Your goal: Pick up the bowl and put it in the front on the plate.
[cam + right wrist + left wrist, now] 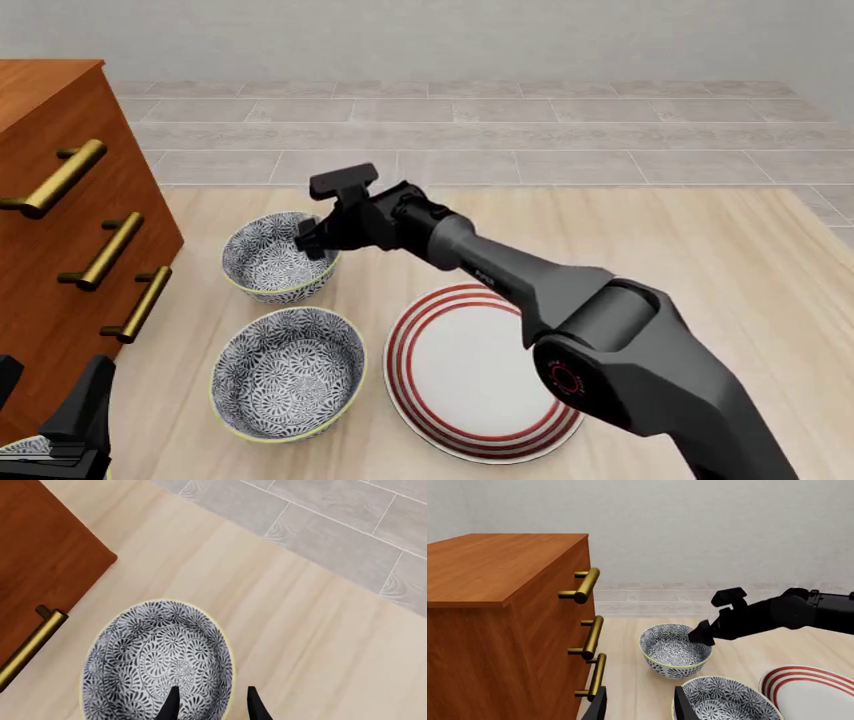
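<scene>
Right black gripper [320, 240] sits at the right rim of the far blue-flowered deep round bowl [276, 257], left of centre in the front view, fingers parted astride the rim. Bowl upright, mouth up. Left gripper [639, 705] parted, cut off at frame bottom; red-ringed flat white plate [474, 375] partly hidden by the right arm.

Pale wooden table [694, 250]. On it, at the left edge: brown wooden drawer chest [60, 230] with gold handles. Just right of the chest, farther back: flowery blue-grey bowl [278, 256]. Nearer, in front of that one: second flowery bowl [288, 372]. Right beside the near bowl: wide white plate [467, 375] with red rings.
</scene>
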Controlling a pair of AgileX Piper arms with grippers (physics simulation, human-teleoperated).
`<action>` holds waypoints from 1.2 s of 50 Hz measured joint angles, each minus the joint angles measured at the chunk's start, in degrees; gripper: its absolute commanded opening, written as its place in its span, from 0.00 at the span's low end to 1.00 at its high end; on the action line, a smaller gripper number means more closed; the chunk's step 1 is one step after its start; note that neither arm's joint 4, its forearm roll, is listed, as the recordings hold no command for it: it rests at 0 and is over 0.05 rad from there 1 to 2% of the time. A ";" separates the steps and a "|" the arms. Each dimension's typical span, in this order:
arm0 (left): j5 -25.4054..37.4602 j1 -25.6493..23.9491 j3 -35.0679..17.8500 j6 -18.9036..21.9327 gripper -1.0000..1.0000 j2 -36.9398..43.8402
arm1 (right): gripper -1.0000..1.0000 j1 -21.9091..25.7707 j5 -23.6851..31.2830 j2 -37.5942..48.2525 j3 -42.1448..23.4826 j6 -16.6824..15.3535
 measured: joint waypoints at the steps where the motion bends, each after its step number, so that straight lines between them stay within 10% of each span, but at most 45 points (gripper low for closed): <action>1: 0.00 0.00 0.00 0.00 1.00 0.00 | 1.00 0.02 -0.11 0.02 0.10 0.08; 52: 0.00 0.00 0.00 0.00 1.00 0.00 | 1.00 0.83 -5.84 -0.93 8.05 2.05; 53: 0.00 0.00 0.00 0.00 1.00 0.00 | 0.00 0.81 -5.91 -0.97 8.17 2.06; 60: 0.00 0.00 0.00 0.00 1.00 0.00 | 0.00 0.78 -6.26 -1.52 8.21 1.93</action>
